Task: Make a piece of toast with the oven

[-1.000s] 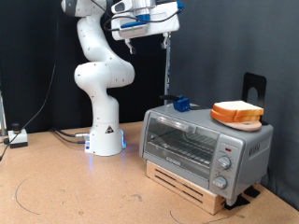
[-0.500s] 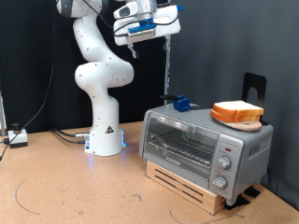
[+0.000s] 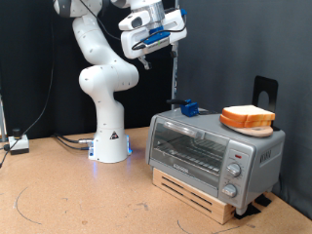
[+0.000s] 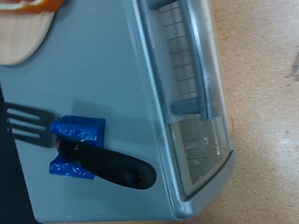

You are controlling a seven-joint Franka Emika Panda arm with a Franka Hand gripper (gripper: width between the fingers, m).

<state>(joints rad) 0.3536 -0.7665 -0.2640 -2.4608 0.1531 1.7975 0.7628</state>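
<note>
From where I stand, the arm is raised high above the worktop [image 3: 68, 200], its gripper [image 3: 144, 56] hanging in the air at about ten o'clock from the oven [image 3: 214, 151], well apart from it and holding nothing. The jaws stand open; the wrist view does not show them at all. Two stacked slices of bread lie flat on the oven's roof toward its knob end, and the glass door [image 3: 193, 150] is shut. A black spatula [image 4: 93, 161] with blue grips rests on the roof too, near the other end. I judge the work is at its very opening: nothing grasped, the door not yet down. The next move calls for a descent and a careful line-up with the spatula's handle, which is slim and set just above the roof
</note>
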